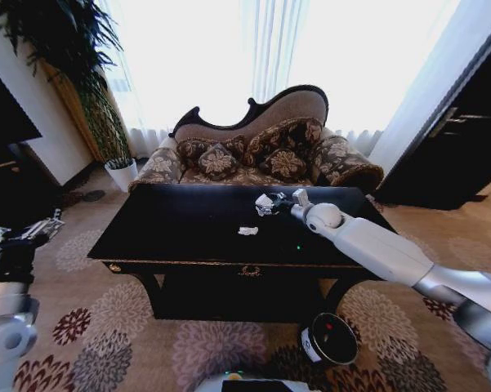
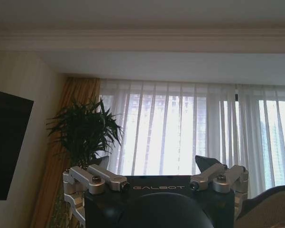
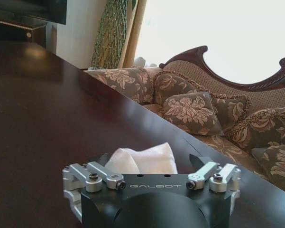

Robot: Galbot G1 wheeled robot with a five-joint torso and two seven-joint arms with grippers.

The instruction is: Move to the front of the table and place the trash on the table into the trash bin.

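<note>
- My right gripper [image 3: 151, 167] is near the back middle of the counter [image 1: 180, 224], jaws apart around the crumpled white tissue [image 3: 144, 160].
- The tissue looks light, soft and compressible; I judge its bunched middle the best hold.
- Paper scrap [image 1: 247, 231] lies mid-counter.
- Trash bin [image 1: 330, 339] stands on the floor, near right; contents unclear.
- Left gripper [image 2: 154, 173] parked low left, jaws apart.

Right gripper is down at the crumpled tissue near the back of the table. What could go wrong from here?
1. The crumpled white tissue sits between the right gripper's open jaws on the glossy black table; closing too high could pinch only a loose fold and let it slip.
2. The small black cylindrical trash bin stands on the floor by the table's front right leg, so the carry must clear the front edge.
3. The small white paper scrap lies nearby; a low arm sweep might knock it off.
</note>
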